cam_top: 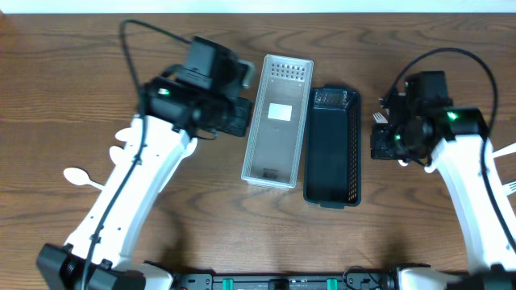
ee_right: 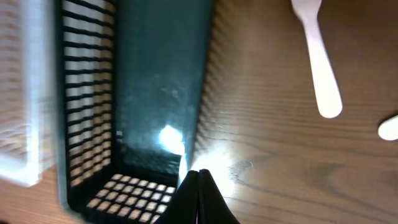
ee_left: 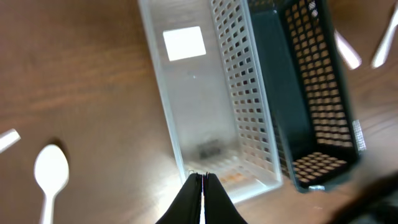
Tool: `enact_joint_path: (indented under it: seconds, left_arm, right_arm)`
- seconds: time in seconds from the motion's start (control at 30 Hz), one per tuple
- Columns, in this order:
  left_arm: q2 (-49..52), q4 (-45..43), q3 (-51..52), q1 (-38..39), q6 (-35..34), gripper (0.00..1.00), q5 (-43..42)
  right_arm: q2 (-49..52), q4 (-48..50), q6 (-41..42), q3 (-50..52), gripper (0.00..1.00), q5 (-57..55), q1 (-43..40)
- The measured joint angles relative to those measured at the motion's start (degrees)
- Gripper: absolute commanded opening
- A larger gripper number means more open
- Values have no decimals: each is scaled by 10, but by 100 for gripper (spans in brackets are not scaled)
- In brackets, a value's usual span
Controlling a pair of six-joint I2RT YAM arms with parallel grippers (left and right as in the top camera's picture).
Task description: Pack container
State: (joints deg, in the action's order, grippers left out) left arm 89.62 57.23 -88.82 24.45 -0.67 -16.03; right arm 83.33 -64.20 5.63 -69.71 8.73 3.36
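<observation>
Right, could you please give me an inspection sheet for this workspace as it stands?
Surface: brown wooden table.
Job's things: white bin and dark bin side by side, both empty except for a label on the white bin's floor; spoon to the left; fork beside the right arm.
Clutter: more white cutlery at the right edge.
Hands: left hand shut, empty, above the white bin's end; right hand shut, empty, above the dark bin's edge.
Cables: black cable looping from each arm.
Surroundings: nothing seen.
</observation>
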Motion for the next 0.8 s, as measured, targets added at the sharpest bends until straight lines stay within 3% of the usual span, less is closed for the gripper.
enact_joint_path:
  seconds: [0.3,0.53,0.8]
  left_arm:
    - [102,-17,0,27,25,6,50]
    - [178,5,0,28,27,6,56]
    - [199,17,0,44,27,6,57]
  right_arm:
    - [112,5,0,0,1,-23,12]
    - [121,14,-3,0,1,-24,12]
    - [121,29,-6,0,1,-26,12]
